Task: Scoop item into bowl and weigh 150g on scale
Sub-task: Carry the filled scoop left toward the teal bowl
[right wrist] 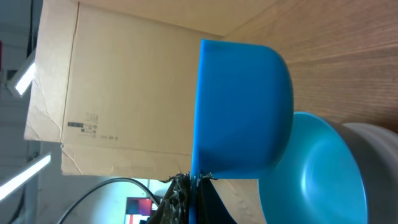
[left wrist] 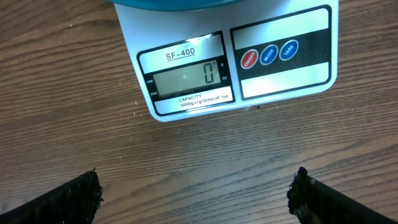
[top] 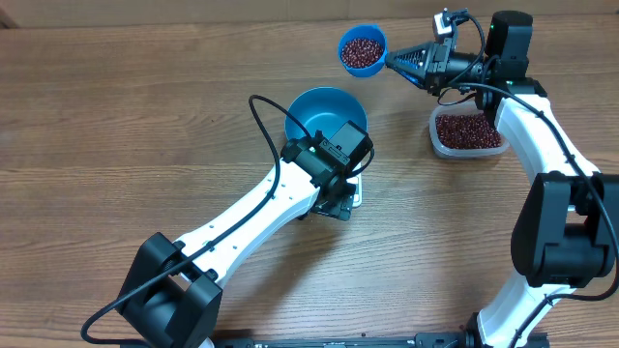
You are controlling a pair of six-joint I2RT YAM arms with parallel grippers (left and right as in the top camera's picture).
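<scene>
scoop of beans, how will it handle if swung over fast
Likely to spill: the scoop holds many loose beans that would probably roll out if tilted. Gripped only at its handle by the right gripper, it may twist or sag.

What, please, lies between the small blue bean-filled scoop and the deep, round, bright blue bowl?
Nothing: in the overhead view, only bare wooden tabletop separates the scoop from the bowl.

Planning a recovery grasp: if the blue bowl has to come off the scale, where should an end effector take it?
Pinch the bowl rim from above, one finger inside the wall, one outside, probably at its far edge. It is round, deep, handle-free and open upward, and that arc shows clear of the left end effector, open over the scale front.
</scene>
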